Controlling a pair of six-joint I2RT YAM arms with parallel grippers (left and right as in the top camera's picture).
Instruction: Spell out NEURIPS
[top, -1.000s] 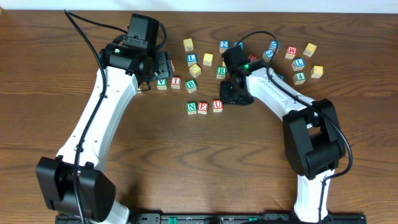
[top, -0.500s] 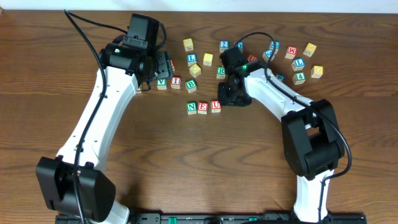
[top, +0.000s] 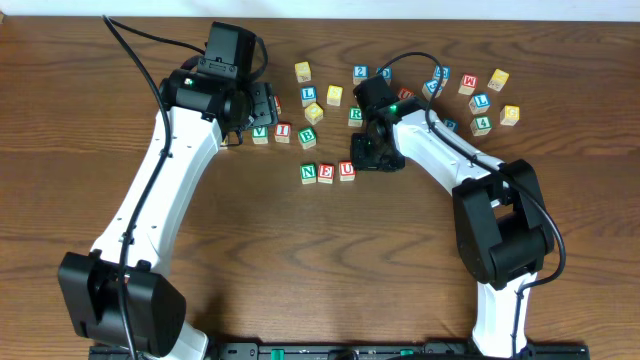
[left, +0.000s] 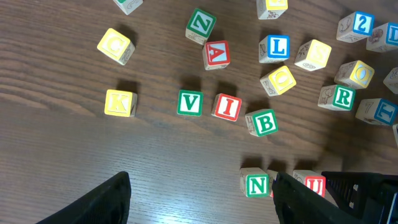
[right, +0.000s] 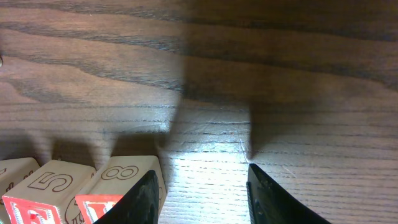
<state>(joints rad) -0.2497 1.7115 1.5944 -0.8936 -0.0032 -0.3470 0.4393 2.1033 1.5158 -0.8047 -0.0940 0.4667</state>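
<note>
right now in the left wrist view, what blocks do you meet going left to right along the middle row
yellow K block → green V block → red I block → green B block

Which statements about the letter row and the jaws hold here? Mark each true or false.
1. The N block, E block and U block stand in one row. True.
2. An R block follows U in that row. False: the green R block lies apart from the row.
3. The right gripper has open jaws with only table between. True.
4. The left jaws grip an I block. False: the left gripper is open and empty; the red I block lies between the V block and B block.
</note>
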